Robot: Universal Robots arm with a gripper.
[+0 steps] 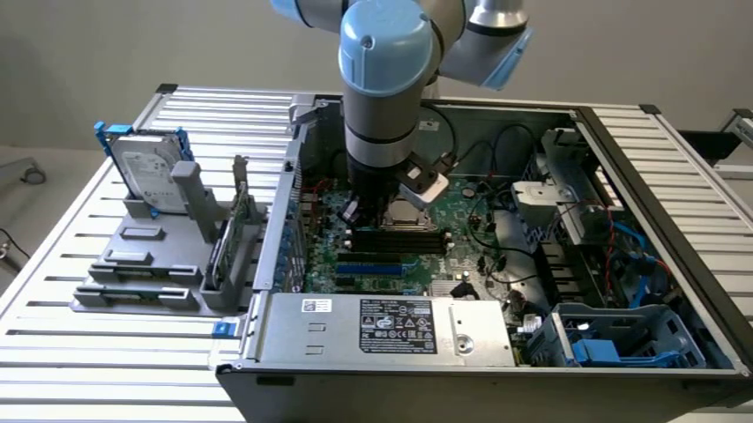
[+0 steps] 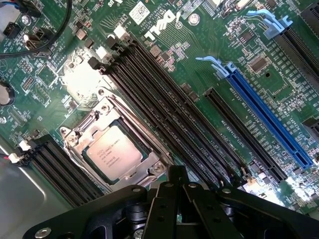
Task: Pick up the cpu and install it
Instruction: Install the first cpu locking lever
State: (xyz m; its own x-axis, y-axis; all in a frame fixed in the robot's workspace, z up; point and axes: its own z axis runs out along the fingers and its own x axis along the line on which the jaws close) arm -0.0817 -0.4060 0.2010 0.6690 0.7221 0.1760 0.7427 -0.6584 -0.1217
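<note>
- Claw (image 2: pixel 177 174) clenched, empty, poised over the motherboard (image 2: pixel 199 55).
- Arm (image 1: pixel 383 97) reaches straight down into the computer case (image 1: pixel 694 229).
- Cpu (image 2: pixel 113 153) seated in its socket (image 2: pixel 84 134), just beside the fingertips.

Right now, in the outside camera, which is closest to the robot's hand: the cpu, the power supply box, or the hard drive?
1. The cpu, in its socket on the motherboard, right beside the hand.
2. The power supply box, along the case's front edge.
3. The hard drive, upright outside the case, toward the exterior view's left.
</note>
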